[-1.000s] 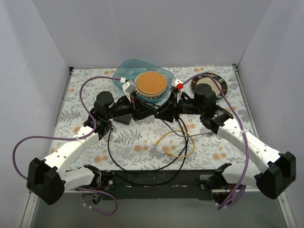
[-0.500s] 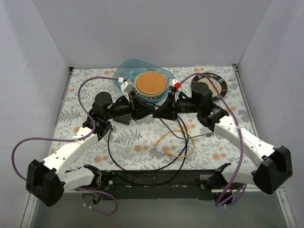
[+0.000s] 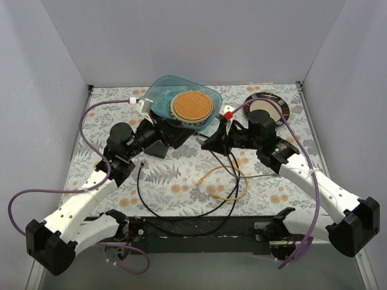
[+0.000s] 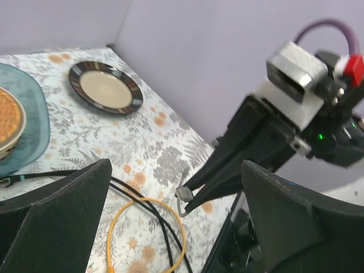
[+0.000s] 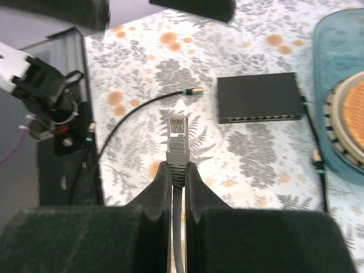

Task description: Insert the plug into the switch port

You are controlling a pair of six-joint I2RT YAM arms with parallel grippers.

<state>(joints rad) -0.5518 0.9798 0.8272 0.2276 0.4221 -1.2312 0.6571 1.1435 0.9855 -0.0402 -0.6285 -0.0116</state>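
Nearest the arm bases, a yellow cable [image 3: 227,184] lies in a loose loop on the flowered table cover [image 3: 97,121], crossed by a black cable [image 3: 140,187]. Beyond it the right gripper [image 5: 177,170] is clenched on the grey boot of the plug [image 5: 177,128], whose clear head sticks out past the fingertips and hangs above the cloth, touching nothing. The left gripper [image 3: 164,140] is released, its fingers [image 4: 57,222] spread wide with nothing between them. The switch [image 5: 260,98] is a flat, matte-black oblong box lying flat on the cloth just beside the tray's near edge. A row of small sockets runs along the long side turned toward the plug, and the two are apart. A second, gold-tipped plug [image 5: 195,91] lies on the cloth near it. Farther back, the teal tray [image 3: 158,90] holds a round shallow basket [image 3: 192,106] with an orange woven face. To its right sits a dark-rimmed plate [image 3: 284,109] with a cream centre, partly hidden by the right arm.
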